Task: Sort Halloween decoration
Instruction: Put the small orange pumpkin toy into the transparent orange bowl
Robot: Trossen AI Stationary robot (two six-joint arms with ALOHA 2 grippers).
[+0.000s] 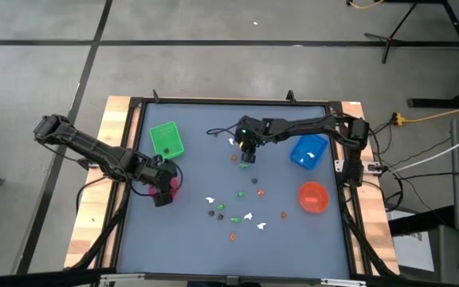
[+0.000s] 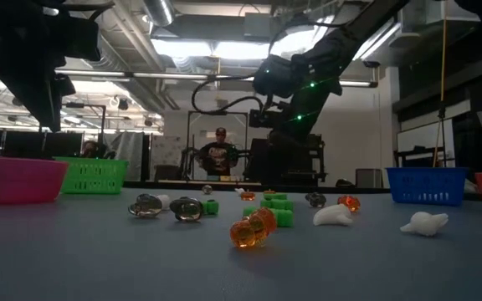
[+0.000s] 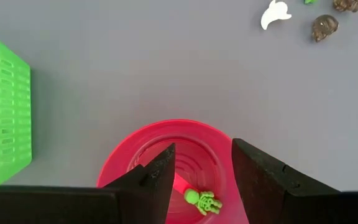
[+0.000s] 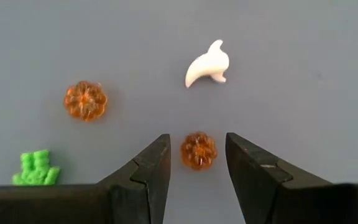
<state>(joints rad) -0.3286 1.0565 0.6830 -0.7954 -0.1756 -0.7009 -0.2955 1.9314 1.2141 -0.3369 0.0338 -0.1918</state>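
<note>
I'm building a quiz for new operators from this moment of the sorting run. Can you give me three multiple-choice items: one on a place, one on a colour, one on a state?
1. The left gripper hangs above:
A. the pink bowl
B. a blue tray
C. bare table

2. The figure in that bowl is:
A. white
B. green
C. orange

3. The right gripper is:
A. shut on a ghost
B. out of view
C. open around an orange pumpkin

Key:
1 A, the bowl shows under its fingers.
2 B, a green skeleton lies inside.
3 C, the pumpkin sits on the table between spread fingers.
</note>
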